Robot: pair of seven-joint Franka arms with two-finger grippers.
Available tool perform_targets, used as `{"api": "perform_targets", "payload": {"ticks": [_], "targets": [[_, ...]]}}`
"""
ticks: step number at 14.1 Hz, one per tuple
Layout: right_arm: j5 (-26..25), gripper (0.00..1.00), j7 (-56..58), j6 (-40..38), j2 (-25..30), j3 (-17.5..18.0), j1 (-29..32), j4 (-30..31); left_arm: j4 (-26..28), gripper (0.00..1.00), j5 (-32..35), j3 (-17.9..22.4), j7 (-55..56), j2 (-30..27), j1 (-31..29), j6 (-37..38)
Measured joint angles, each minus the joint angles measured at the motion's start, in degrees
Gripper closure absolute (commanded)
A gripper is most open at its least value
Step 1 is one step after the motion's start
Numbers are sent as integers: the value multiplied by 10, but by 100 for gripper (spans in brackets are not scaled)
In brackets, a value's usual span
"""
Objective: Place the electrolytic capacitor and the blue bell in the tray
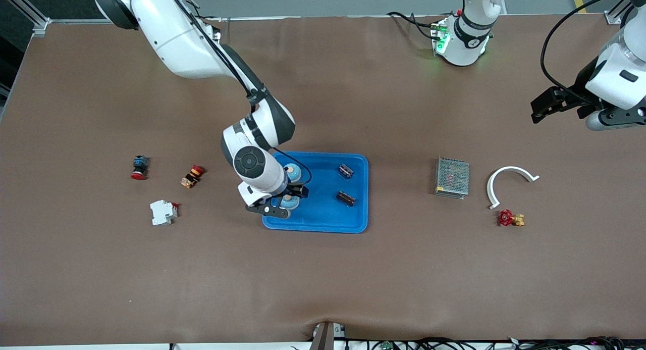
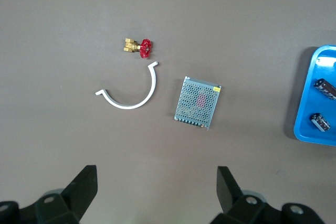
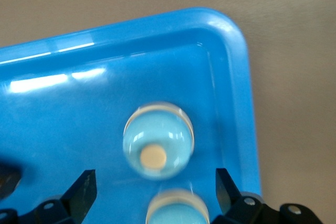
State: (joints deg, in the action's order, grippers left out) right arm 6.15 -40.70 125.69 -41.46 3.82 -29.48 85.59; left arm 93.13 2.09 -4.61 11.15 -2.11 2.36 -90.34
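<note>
Right gripper [image 1: 283, 202] jaws apart directly over blue bell [image 1: 289, 201] resting in tray [image 1: 328, 221]; left gripper [image 1: 542, 105] open, waiting.

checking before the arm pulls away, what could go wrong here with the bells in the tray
1. The right gripper is open low over the tray, one blue bell just ahead of its fingers and one between them; lifting off at a slant could knock either.
2. Both bells sit near the tray's rim at the right arm's end, so a nudge might tip one out.
3. The left gripper waits open, clear of the tray.
</note>
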Motion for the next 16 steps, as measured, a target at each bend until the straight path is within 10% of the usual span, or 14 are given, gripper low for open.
{"api": "perform_targets", "payload": {"ticks": [16], "targets": [[-1,0,292,-479,425,-12,175,-3,0,0,0,0,0,7,4,-4]]}}
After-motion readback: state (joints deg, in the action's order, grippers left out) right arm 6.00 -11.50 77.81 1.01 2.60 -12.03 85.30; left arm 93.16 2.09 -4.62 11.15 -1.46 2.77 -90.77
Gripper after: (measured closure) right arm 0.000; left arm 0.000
